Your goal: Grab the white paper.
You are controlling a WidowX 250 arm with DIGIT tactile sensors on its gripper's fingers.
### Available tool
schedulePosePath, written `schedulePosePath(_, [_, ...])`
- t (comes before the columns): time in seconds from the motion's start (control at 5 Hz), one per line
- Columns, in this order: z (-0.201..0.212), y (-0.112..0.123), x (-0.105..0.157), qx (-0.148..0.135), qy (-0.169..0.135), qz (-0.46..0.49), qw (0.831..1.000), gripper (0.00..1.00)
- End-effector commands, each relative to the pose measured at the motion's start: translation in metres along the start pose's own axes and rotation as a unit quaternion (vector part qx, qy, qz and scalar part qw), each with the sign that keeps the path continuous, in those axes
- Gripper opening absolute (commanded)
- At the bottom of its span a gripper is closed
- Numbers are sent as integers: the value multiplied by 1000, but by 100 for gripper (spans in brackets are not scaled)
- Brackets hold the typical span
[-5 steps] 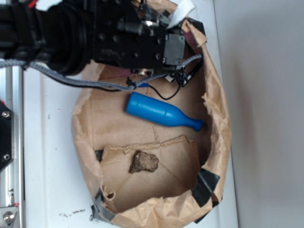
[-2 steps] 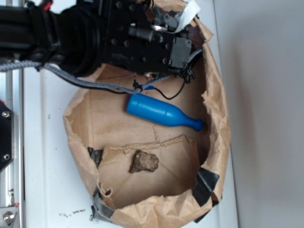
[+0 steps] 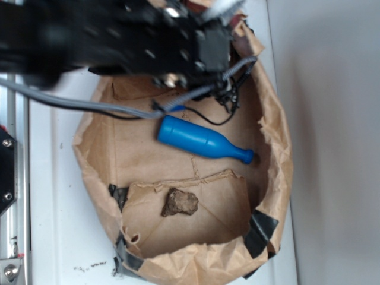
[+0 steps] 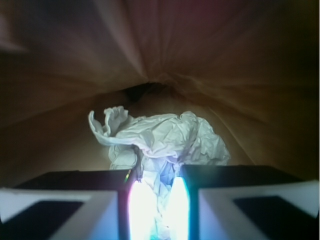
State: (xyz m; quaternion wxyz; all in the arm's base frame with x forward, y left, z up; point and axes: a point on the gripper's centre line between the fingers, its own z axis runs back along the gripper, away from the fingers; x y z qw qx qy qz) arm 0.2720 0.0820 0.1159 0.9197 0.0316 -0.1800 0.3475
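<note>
In the wrist view the white paper [image 4: 165, 140] is a crumpled wad pinched between my two fingers, its bulk bulging out beyond them against the brown bag wall. My gripper [image 4: 156, 200] is shut on it, jaws close together with paper squeezed in the narrow gap. In the exterior view the black arm and gripper [image 3: 222, 18] sit at the top rim of the brown paper bag [image 3: 279, 154]; a sliver of white paper [image 3: 218, 7] shows at the frame's top edge, the rest hidden behind the arm.
A blue bottle [image 3: 202, 141] lies on its side in the bag's middle. A brown rock-like lump [image 3: 179, 202] rests on a folded flap lower down. Black tape patches [image 3: 260, 230] hold the bag's corners. A metal rail [image 3: 12, 178] runs along the left.
The arm has lifted toward the camera and shifted up in the exterior view, now blurred and larger. The bag's left wall has spread outward. Bottle and lump have not moved.
</note>
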Motion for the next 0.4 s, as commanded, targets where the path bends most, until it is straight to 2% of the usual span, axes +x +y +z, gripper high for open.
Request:
schedulePosePath(0.0, [64, 22, 1, -74, -2, -16, 997, 0])
schedulePosePath(0.2, [68, 28, -4, -62, -4, -26, 998, 0])
